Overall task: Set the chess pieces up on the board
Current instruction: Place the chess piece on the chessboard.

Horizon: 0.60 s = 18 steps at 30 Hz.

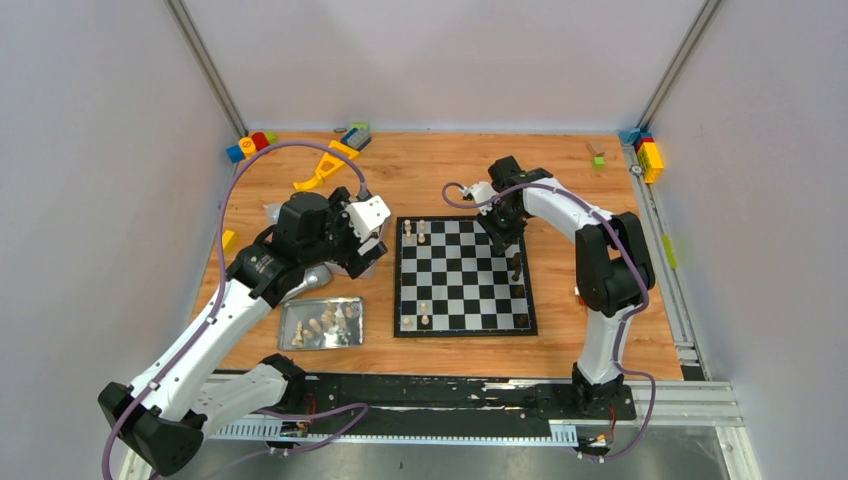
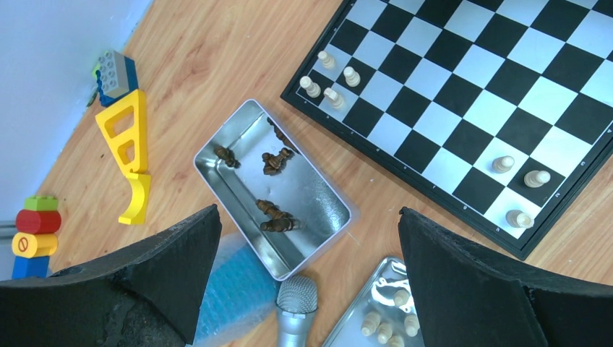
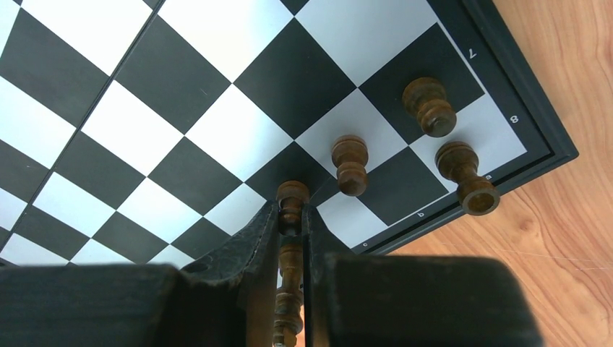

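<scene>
Step in hand: placing a dark man on the right-hand side of the board [image 3: 181, 108].

Right gripper [image 3: 291, 217]: fingers pressed together, pinching one dark piece [image 3: 292, 196]. The piece lies squarely between the jaws, its base just clear of the fingertips, the rest hidden between the fingers. It hangs over a black square near the board's edge, just beside three standing dark pieces [image 3: 352, 163]. Whether it touches the square cannot be told.

Left gripper [image 2: 307, 217]: jaws spread wide, holding nothing. It hangs above a metal tray [image 2: 231, 195] that holds further dark pieces [image 2: 275, 163], just off the board's left edge. A few pale pieces [image 2: 329, 79] stand on the board.

Judgement: the task is at an early stage, most squares being bare. The next move calls for lowering the held piece upright onto a free square, without knocking its neighbours, then parting the fingers and lifting straight up
</scene>
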Tool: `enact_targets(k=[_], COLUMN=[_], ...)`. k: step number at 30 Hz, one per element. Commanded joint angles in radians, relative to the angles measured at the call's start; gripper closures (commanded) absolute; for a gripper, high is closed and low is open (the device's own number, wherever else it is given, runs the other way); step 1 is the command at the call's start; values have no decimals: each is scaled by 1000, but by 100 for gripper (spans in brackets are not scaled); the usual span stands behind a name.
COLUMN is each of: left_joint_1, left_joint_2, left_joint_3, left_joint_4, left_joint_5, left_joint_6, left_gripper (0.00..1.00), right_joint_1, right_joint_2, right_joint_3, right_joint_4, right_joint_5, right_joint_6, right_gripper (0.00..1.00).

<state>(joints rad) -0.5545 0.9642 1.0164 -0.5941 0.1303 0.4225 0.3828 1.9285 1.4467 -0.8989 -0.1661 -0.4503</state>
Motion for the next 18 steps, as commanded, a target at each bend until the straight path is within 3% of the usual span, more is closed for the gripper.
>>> enact_targets(k=[1, 5, 10, 18], left_joint_1=[5, 5, 49, 227], left_joint_2=[0, 3, 25, 243], left_joint_3=[13, 2, -18, 75], left_joint_4=[33, 42, 64, -11], left_joint_5=[13, -7, -19, 10], left_joint_6=[4, 9, 24, 40], left_gripper=[0, 0, 0, 4], right_joint_1=[-4, -4, -3, -4], right_joint_2=[13, -5, -66, -178], right_joint_3=[9, 22, 84, 147], right_joint_4=[21, 24, 1, -13], right_joint_5=[-3, -4, -46, -103], right_joint_6=[-2, 8, 18, 33], right_gripper=[82, 62, 49, 44])
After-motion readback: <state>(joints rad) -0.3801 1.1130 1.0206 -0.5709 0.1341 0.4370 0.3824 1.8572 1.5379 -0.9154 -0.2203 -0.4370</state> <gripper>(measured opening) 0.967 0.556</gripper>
